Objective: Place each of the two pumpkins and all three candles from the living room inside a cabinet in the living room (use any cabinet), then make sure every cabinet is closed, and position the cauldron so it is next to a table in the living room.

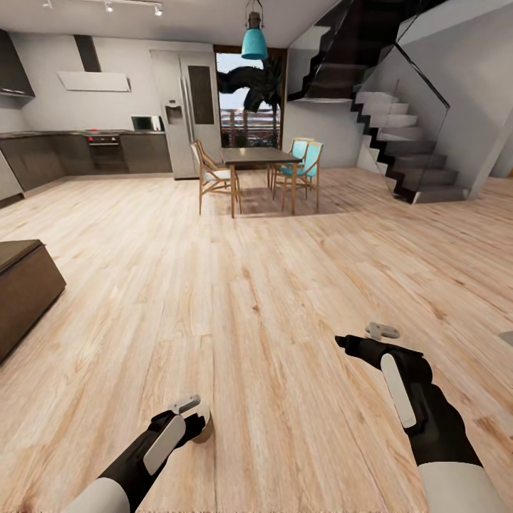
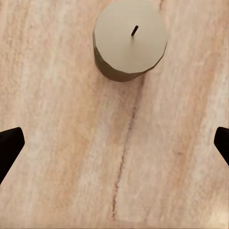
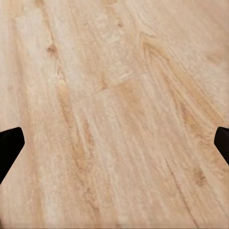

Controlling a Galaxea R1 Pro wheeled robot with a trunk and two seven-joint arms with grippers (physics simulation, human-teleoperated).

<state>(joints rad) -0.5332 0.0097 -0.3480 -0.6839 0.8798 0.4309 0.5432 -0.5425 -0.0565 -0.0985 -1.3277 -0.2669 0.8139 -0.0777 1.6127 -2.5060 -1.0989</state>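
One stubby beige candle (image 1: 205, 427) with a dark wick stands upright on the wood-plank floor, close in front of me. My left gripper (image 1: 195, 413) hovers right over it. In the left wrist view the candle (image 2: 130, 39) lies ahead of the gripper (image 2: 114, 143), not between the fingers, whose black tips sit wide apart at the picture's edges, so it is open. My right gripper (image 1: 367, 336) hangs over bare floor to the right, and it (image 3: 114, 143) is open too, holding nothing. Pumpkins and cauldron are out of view.
A low dark-brown piece of furniture (image 1: 21, 288) juts in at the left edge. Far ahead stand a dining table (image 1: 258, 157) with chairs, a kitchen counter (image 1: 85, 149), a fridge (image 1: 189, 114) and a staircase (image 1: 406, 142) at the right. Wide plank floor lies between.
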